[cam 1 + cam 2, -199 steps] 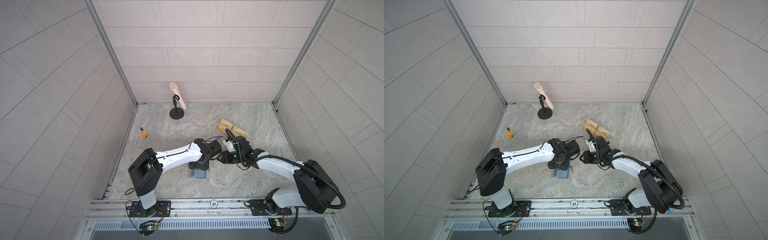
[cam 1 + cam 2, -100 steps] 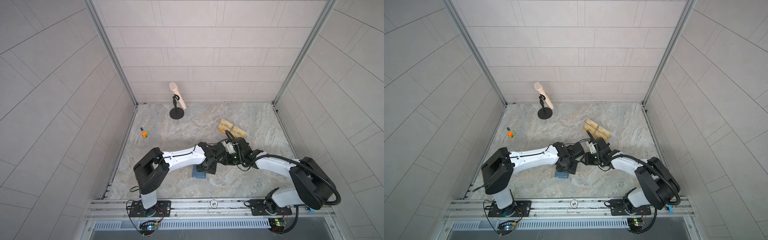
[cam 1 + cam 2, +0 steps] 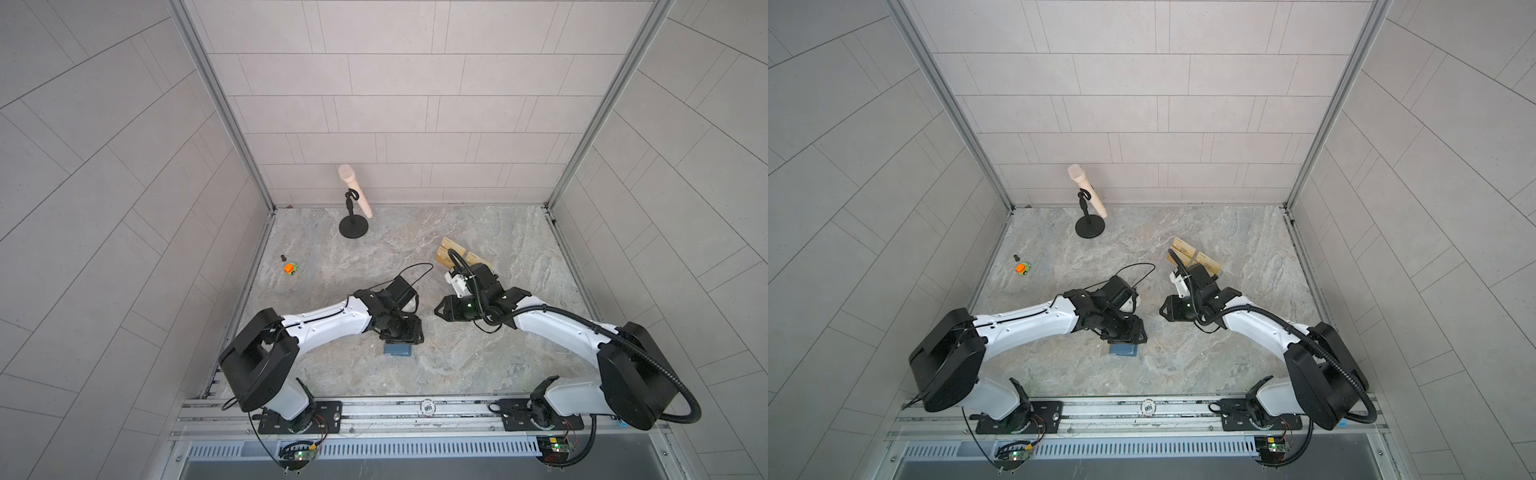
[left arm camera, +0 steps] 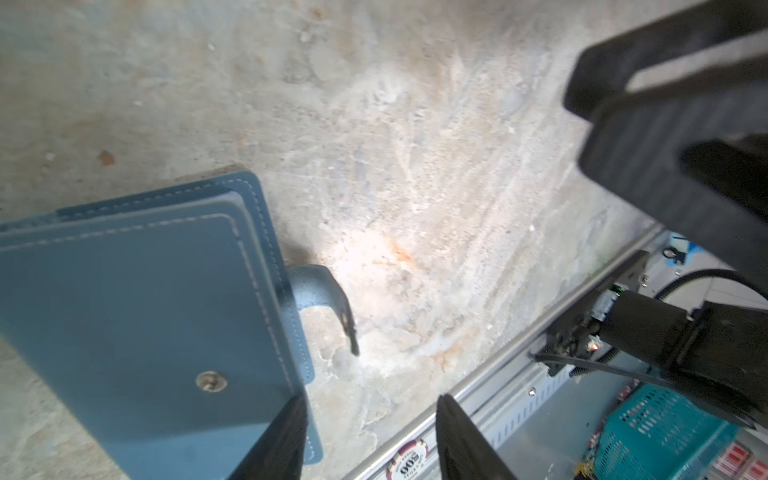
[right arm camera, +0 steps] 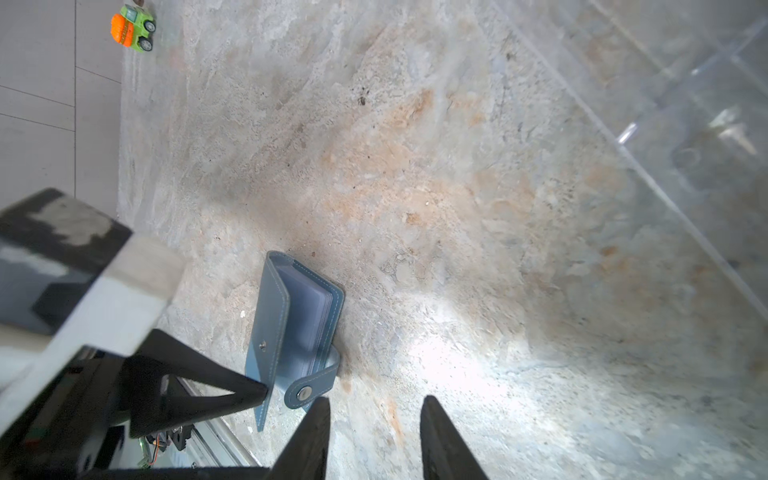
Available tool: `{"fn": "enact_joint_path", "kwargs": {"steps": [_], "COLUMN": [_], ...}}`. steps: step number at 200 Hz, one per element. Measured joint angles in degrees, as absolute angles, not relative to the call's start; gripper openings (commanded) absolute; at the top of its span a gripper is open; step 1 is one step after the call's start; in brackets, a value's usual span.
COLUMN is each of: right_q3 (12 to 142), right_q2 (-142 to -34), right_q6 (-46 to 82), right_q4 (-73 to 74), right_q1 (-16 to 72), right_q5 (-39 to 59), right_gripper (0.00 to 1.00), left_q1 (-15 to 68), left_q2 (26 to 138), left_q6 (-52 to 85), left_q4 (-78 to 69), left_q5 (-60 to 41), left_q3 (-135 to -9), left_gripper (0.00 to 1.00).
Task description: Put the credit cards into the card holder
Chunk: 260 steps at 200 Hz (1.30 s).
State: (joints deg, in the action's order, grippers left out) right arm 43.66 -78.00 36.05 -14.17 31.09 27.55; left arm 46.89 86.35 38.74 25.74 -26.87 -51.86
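Your left hand (image 4: 372, 401) is open and empty, with one fingertip at the cover edge of the wallet (image 4: 124, 299). The wallet lies on the surface (image 5: 415, 166) beneath that hand. Its strap (image 5: 309, 384) is undone and its cover is lifted off the clear sleeves (image 5: 307, 316). Your right hand (image 5: 375, 400) is also open and empty, some way off to the right of the strap.

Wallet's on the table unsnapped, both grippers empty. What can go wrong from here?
1. The wallet lies loose, barely ajar. One of the left gripper's fingers sits only at its cover's edge, so a push may slide it rather than open it.
2. The right gripper hovers open some way off to the right of the strap and that finger; they could clash if it moves in.
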Motion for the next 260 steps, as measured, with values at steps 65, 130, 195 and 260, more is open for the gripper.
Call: {"fn": "enact_joint_path", "kwargs": {"steps": [65, 130, 195, 260], "right_q3": [50.48, 58.57, 57.67, 57.60], "right_q2": [-78.48, -86.50, -93.73, -98.65], "right_q6": [38.54, 41.47, 44.01, 42.41], "right_q4": [-18.72, -17.19, -13.76, -15.59], "right_q1": [41.19, 49.91, 50.09, 48.77], "right_q5": [22.09, 20.38, 21.65, 20.25], "right_gripper": [0.39, 0.31, 0.22, 0.16], "left_q1": [36.29, 36.86, 41.39, 42.94], "left_q2": [79.07, 82.37, 84.47, 83.99], "left_q6": [34.81, 34.65, 39.92, 44.38], "left_q4": [26.92, 25.08, 19.14, 17.23], "left_q5": [-23.49, -21.02, -18.79, -16.08], "left_q3": [-46.02, -43.33, -41.04, -40.14], "left_gripper": [0.19, 0.33, 0.35, 0.52]}}
